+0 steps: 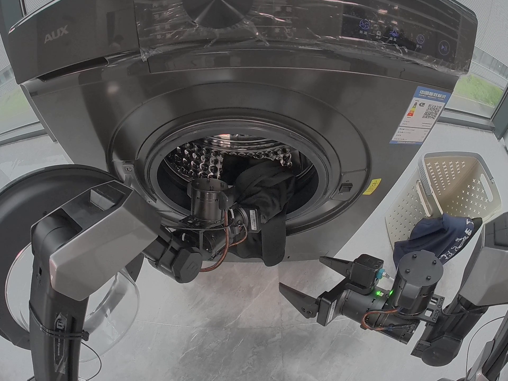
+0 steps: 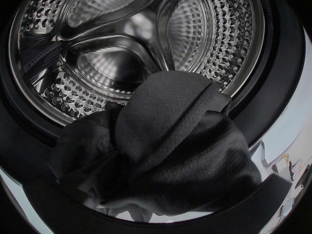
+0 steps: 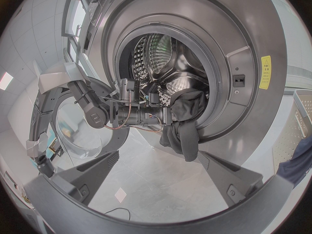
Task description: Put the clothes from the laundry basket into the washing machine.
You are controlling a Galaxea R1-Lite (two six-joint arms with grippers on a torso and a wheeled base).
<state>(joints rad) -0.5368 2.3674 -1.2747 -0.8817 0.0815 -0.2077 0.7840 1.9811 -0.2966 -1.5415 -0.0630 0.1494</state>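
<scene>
The washing machine stands with its round opening uncovered and its steel drum bare inside. My left gripper is at the opening's lower rim, closing on a black garment that is bunched over its fingers. Part of the black garment hangs down outside over the rim; the rest of the black garment points into the drum. My right gripper hovers open and holding nothing above the floor in front of the machine. A navy garment hangs over the white laundry basket on the right.
The machine's door is swung wide open to the left, its glass bowl beside my left arm. Grey tiled floor lies in front of the machine. The laundry basket stands close to the machine's right side.
</scene>
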